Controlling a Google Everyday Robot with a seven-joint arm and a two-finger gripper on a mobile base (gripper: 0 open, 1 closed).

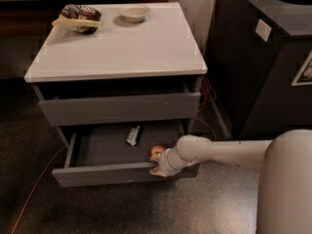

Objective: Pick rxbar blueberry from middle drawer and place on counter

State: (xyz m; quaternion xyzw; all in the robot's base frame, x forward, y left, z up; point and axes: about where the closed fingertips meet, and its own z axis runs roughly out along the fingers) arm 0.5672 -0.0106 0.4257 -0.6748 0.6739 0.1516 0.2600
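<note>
The rxbar blueberry (133,135) lies flat in the open middle drawer (105,150), near its back and a little right of centre; it is dark with a white end. A small red apple (157,151) sits in the drawer's front right part. My gripper (159,167) is at the top edge of the drawer's front panel, on the right, just in front of the apple and well to the right and front of the bar. My white arm reaches in from the right. The pale counter (126,48) tops the cabinet above.
A brown-and-white snack bag (78,17) and a small white bowl (133,12) sit at the counter's back. A black cabinet with a round hole (273,52) stands to the right. An orange cable (34,189) runs across the dark floor at left.
</note>
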